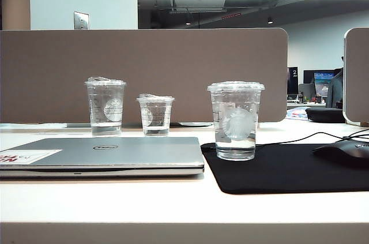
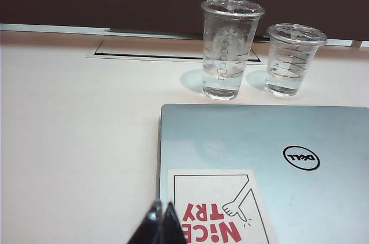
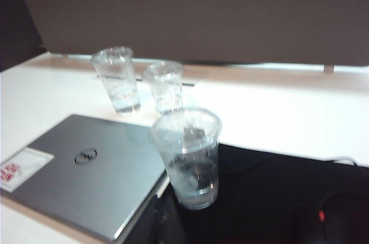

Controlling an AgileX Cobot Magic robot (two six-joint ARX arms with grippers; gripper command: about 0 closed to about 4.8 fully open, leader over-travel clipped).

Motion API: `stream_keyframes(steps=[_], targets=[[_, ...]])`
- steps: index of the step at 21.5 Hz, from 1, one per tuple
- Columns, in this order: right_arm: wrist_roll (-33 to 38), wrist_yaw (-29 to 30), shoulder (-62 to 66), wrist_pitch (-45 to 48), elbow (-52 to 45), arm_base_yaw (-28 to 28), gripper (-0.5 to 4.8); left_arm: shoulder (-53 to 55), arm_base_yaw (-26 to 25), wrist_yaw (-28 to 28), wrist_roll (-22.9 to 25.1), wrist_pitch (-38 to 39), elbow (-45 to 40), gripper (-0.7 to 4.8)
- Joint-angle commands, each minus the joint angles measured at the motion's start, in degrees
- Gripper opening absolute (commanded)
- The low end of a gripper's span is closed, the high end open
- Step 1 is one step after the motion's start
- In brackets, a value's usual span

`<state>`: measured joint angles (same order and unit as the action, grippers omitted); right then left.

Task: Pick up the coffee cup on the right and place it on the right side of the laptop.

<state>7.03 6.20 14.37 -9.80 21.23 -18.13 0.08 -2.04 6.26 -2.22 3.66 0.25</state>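
Left fingers point(image 2: 161, 221) pressed together over the laptop point(image 2: 271, 157); right fingers closed, nearer the coffee cup point(image 3: 187, 154) standing on the mouse pad point(image 1: 288, 169)

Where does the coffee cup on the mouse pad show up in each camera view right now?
Exterior view: coffee cup right of centre, on the black mouse pad, beside the laptop.
Left wrist view: not in it.
Right wrist view: coffee cup near the middle, beside the laptop.
Shared landmark: the laptop's round logo.
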Motion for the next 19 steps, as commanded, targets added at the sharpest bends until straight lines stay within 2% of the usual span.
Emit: stream_keyframes(steps=[1, 19], targets=[[-0.2, -0.1, -2.1, 0.7, -1.7, -0.1, -0.09, 0.0, 0.0, 0.2, 0.1, -0.7, 0.2, -0.05], [-0.2, -1.6, -4.6, 0.6, -2.3, -0.1, -0.08, 0.0, -0.1, 0.2, 0.1, -0.7, 0.2, -0.05]])
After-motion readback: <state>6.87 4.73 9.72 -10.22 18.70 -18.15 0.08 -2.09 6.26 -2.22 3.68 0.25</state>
